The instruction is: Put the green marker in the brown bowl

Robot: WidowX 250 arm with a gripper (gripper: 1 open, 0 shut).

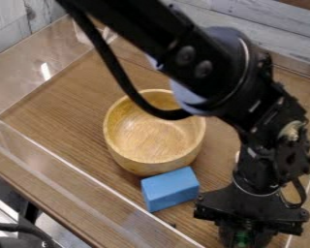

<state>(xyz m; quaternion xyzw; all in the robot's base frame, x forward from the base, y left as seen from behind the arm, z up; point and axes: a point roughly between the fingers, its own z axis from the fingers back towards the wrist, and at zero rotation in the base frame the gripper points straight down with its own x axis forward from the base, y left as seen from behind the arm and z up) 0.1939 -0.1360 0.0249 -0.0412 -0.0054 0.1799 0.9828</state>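
**Green marker gripped low at the near right corner**

Green marker (252, 232), a slim white-barrelled pen, shows only as a small patch of green between the black fingers at the bottom right edge of the view; most of its length is hidden by the hardware around it. It lies on or just above the wood, outside the bowl and well apart from it.

Largest in view is the black robot arm (203, 68), which sweeps in from the upper left and bends down over the right side of the scene. It covers part of the bowl's right rim. The wood-grain surface (54, 97) carries everything, with clear plastic walls along its left and near edges.

Round light-brown wooden bowl (154, 132) sits near the middle, upright, thick-rimmed, its grain visible. Just in front of it, slightly to the right, lies a blue rectangular block (170, 187), flat and close to the bowl's near wall without clearly touching it.

Black gripper (254, 233) points straight down, jaws clenched around the marker.
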